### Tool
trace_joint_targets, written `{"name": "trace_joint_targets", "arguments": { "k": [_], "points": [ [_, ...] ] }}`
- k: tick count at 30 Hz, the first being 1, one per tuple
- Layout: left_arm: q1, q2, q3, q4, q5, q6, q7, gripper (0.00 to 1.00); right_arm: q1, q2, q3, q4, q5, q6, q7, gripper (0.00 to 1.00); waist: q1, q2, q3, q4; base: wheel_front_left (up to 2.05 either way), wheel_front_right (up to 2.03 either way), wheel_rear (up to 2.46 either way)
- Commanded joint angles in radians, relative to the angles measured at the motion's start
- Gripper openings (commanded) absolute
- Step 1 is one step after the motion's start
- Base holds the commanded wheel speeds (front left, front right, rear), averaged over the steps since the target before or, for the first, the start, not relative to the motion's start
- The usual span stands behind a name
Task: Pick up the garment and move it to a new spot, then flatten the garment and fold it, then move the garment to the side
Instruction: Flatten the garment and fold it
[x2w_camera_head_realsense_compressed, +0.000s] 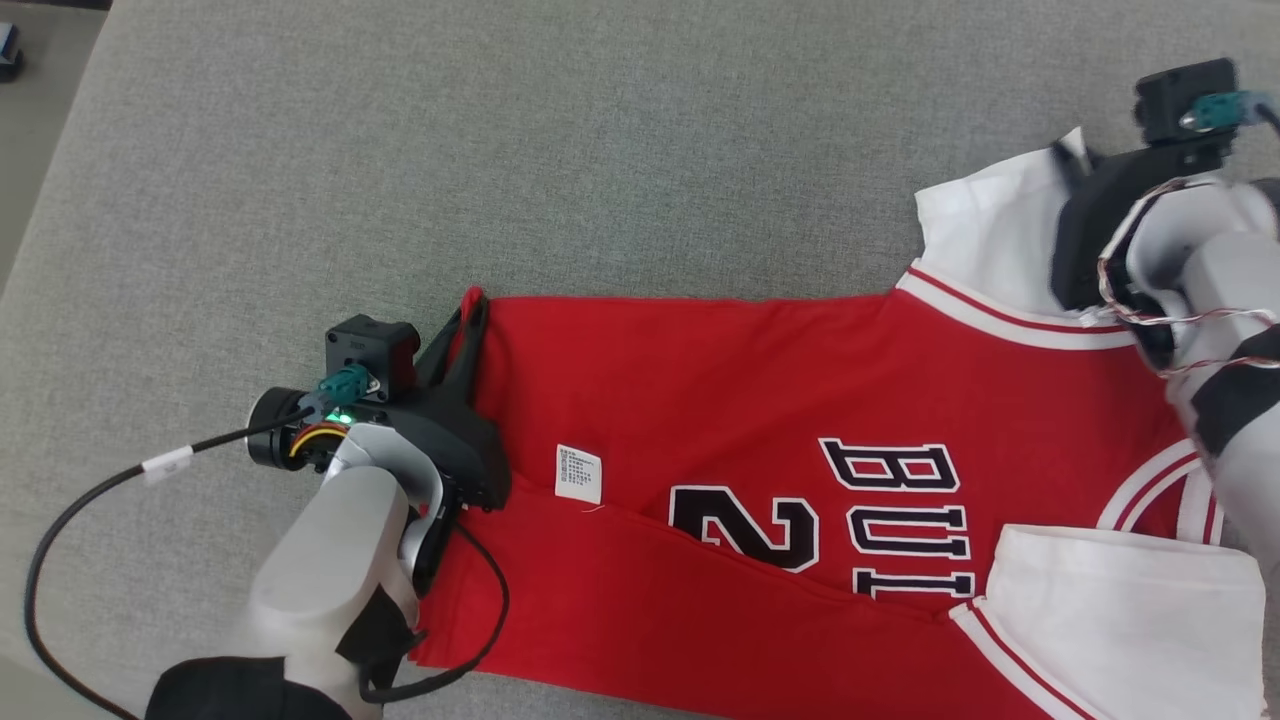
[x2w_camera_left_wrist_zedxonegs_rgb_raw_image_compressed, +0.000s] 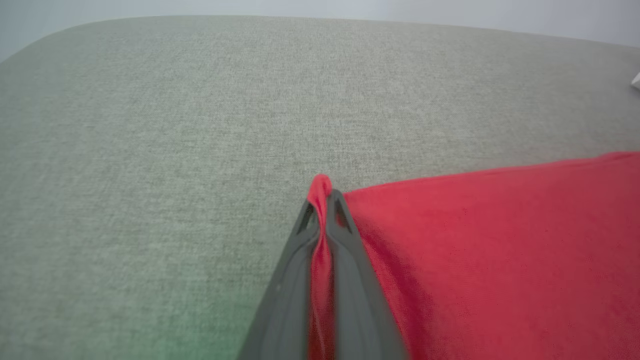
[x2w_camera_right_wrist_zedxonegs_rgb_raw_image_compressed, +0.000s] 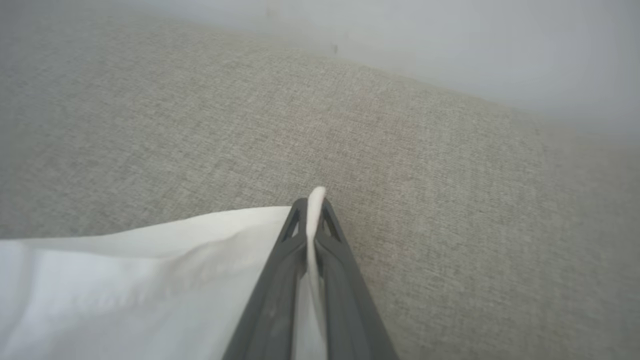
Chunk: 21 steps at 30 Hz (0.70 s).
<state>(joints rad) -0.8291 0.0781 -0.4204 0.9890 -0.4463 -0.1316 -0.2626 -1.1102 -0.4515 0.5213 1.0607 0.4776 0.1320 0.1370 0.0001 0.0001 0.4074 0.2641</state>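
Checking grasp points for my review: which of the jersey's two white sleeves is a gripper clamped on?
The far sleeve, at the head view's upper right: the right gripper pinches its edge. The near sleeve lies free.

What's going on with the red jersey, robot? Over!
Left end effector shut on jersey, red hem corner. Right end effector shut on white sleeve. Jersey spread on grey cushion. Black cable looped over near edge.

Pale grey forearms (x2w_camera_head_realsense_compressed: 330, 560); dark tapered fingers (x2w_camera_left_wrist_zedxonegs_rgb_raw_image_compressed: 287, 295); black cable (x2w_camera_head_realsense_compressed: 62, 518); teal connectors (x2w_camera_head_realsense_compressed: 345, 383)
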Motion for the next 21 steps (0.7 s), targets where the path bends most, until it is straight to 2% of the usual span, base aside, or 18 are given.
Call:
{"name": "trace_joint_targets", "arguments": {
  "k": [1,8,12,21],
  "points": [
    [-0.011,0.01,0.008,-0.013,-0.008,0.003,-0.001,0.0,-0.021,-0.019,-0.009,0.018,-0.017,-0.003,-0.033,0.0,-0.0001,-0.0001,0.001,0.0,0.0,0.0,0.0],
    [0.02,0.034,0.055,-0.104,0.032,0.025,-0.002,0.0,-0.07,-0.009,-0.056,0.104,-0.088,-0.003,-0.227,0.0,-0.0001,-0.0001,-0.006,-0.017,0.0,0.0,0.0],
    [0.046,0.049,0.079,-0.142,0.062,0.024,-0.002,0.0,-0.075,0.025,-0.086,0.142,-0.094,-0.003,-0.316,0.0,-0.0001,-0.0001,-0.026,-0.04,0.0,0.0,0.0],
    [0.123,0.07,0.128,-0.169,0.102,0.025,-0.002,0.0,0.014,0.094,-0.108,0.123,-0.073,-0.003,-0.396,0.0,-0.0001,-0.0001,-0.109,-0.113,0.0,0.0,0.0]
  ]
}}
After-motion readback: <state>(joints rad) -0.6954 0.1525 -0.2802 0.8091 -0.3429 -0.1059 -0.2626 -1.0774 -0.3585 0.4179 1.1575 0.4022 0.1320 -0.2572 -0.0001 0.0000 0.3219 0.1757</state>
